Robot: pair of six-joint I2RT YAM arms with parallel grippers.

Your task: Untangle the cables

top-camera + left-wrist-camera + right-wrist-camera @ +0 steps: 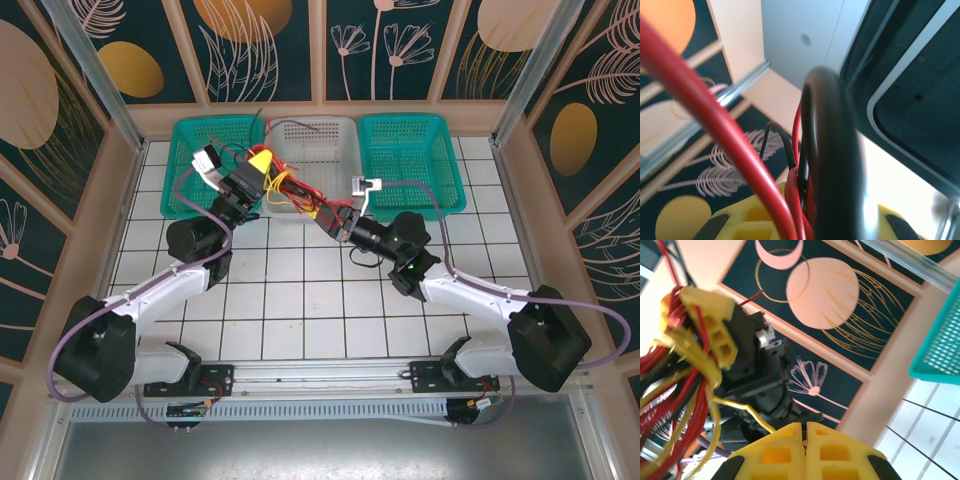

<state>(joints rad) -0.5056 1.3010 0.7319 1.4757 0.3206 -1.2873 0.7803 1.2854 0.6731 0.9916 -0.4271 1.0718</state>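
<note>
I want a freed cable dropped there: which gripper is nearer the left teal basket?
Left. The left gripper, shut on the cables, hangs by the left teal basket's right rim; the right gripper sits at the clear middle basket's near edge, farther away.

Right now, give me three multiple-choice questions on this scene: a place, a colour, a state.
1. The cables hang: A over the middle basket; B in the right basket; C on the tiles by the bases.
2. Colour absent from the cables: A red; B yellow; C green.
3. The right gripper is: A wide open; B shut; C holding a basket.
A, the bundle sits above that basket; C, red, yellow and black strands show, no green; B, its jaws meet with no gap.
</note>
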